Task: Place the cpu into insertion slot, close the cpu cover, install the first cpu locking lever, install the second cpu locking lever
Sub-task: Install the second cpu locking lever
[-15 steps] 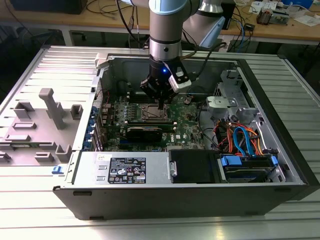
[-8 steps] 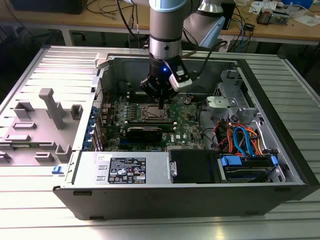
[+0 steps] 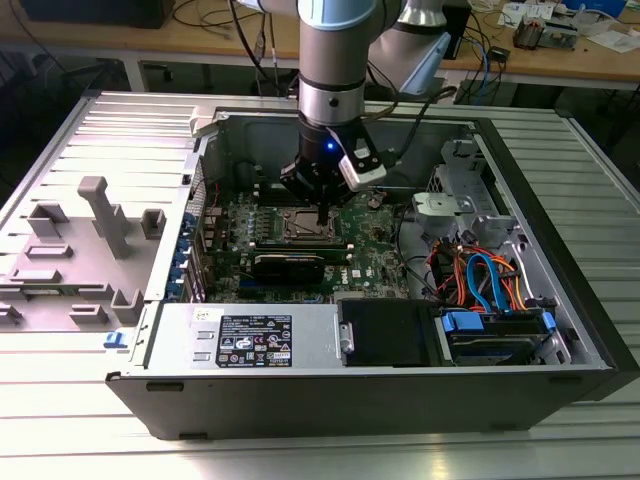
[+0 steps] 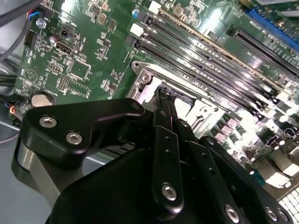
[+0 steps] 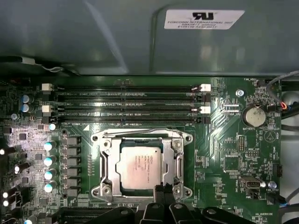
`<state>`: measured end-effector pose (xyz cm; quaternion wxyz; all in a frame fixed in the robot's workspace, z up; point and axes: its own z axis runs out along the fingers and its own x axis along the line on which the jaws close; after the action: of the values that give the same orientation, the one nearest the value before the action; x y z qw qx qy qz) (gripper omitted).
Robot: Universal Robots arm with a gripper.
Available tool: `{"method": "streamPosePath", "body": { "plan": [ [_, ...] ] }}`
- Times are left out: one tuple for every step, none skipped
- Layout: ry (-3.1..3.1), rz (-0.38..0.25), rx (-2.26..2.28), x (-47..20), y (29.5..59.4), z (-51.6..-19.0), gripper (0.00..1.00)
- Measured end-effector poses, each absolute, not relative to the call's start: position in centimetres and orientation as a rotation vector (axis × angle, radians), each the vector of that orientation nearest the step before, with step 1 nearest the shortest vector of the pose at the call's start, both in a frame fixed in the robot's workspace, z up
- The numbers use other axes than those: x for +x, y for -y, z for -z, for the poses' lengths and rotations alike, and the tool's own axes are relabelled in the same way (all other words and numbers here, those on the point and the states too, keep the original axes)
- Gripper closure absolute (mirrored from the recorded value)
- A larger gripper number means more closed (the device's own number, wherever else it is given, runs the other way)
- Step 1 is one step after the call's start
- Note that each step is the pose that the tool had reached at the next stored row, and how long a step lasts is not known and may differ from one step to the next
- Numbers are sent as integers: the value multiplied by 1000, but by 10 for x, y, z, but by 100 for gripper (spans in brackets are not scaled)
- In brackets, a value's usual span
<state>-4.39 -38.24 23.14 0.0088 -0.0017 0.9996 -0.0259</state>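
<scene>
The cpu (image 5: pixel 138 164), a dull silver square chip, lies flat in the insertion slot (image 5: pixel 99 138) on the green board. The cpu cover (image 5: pixel 174 154), a silvery frame, lies down around the chip with the chip showing through its window. My gripper (image 5: pixel 164 189) is shut, with nothing visible between its thin black fingertips, which sit at one edge of the slot's metal frame. In the second wrist view the gripper (image 4: pixel 164 93) points down at the silvery frame (image 4: pixel 196 109). In the exterior view the gripper (image 3: pixel 320 215) hangs straight over the slot (image 3: pixel 300 226) inside the open computer case.
Long black memory slots (image 5: pixel 126 105) run beside the slot, and a coin battery (image 5: pixel 254 116) sits on the board. In the case are a black card (image 3: pixel 290 265), a power supply (image 3: pixel 250 340) and a drive cage with orange and blue cables (image 3: pixel 480 280). Grey fixtures (image 3: pixel 100 215) stand outside it.
</scene>
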Motion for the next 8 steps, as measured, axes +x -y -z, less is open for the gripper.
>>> {"method": "streamPosePath", "body": {
  "plan": [
    [-3123, 81, -5, -44, 383, -233, 89],
    [-3123, 80, -6, -44, 383, -234, 89],
    [-3123, 80, -6, -44, 383, -235, 89],
    [-3123, 80, -5, -44, 383, -236, 89],
    [-3123, 80, -5, -44, 384, -237, 89],
    [-3123, 80, -5, -44, 384, -238, 89],
    [-3123, 80, -6, -44, 384, -238, 89],
    [-3123, 80, -5, -44, 385, -238, 89]
  ]
}}
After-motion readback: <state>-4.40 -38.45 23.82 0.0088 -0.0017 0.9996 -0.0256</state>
